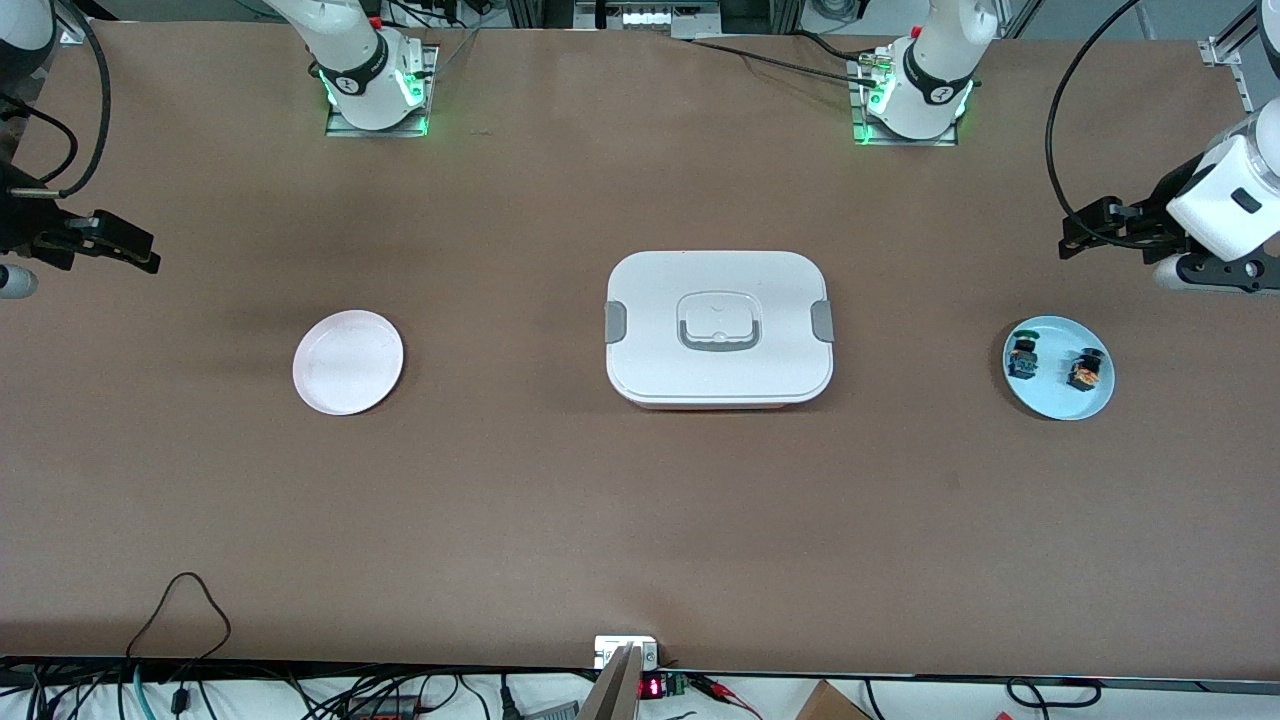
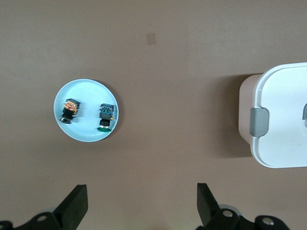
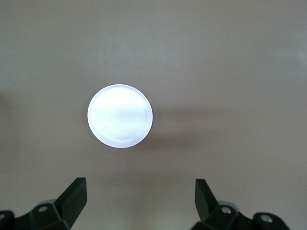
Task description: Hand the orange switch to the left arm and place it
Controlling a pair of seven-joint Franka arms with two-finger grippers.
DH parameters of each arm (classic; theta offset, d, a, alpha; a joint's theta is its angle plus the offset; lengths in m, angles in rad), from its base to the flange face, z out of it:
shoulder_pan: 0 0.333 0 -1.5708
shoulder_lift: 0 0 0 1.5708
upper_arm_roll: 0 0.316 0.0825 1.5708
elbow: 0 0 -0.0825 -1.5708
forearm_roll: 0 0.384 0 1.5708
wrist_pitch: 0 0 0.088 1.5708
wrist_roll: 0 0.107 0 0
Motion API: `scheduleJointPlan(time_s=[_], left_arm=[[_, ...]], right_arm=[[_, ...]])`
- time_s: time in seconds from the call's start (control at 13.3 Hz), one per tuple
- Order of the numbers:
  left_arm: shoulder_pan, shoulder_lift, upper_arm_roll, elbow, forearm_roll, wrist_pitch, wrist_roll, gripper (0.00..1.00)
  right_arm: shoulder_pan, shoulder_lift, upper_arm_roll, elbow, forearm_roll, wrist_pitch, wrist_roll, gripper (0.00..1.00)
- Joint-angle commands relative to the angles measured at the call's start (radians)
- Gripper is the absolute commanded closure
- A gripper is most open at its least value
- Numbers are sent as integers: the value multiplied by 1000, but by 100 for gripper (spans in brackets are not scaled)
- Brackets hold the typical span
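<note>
The orange switch lies on the blue plate at the left arm's end of the desk, just beside a green switch on that same plate. The pink plate at the right arm's end holds nothing. That picture fits two readings, operator: the orange piece already handed over and set down on the left arm's side, or a plate of switches waiting for a pick. One moment can't settle which, so read it with care.

Both arms hang up and out at the desk's ends. The left claw hovers over bare desk near the blue plate, fingers wide apart, holding nothing. The right claw hovers over bare desk near the pink plate, also spread apart and holding nothing.

For room: the white lidded box sits dead centre between the plates, so any crossing claw must clear its handle. Open desk runs wide on the front camera's side of it. The two switches sit close together, so you get little slack around the orange one, and the plate rim is shallow.
</note>
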Motion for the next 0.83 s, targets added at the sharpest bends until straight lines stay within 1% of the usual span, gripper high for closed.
scheduleJointPlan(time_s=[0.0, 0.23, 0.75], left_arm=[[-3, -3, -7, 20, 24, -16, 1, 0], [-6, 25, -7, 69, 26, -20, -10, 0], [-5, 23, -9, 72, 26, -51, -12, 0]], right_arm=[[-4, -13, 7, 5, -3, -18, 7, 0], [-4, -13, 7, 10, -3, -35, 7, 0], [-1, -13, 10, 11, -3, -41, 9, 0]])
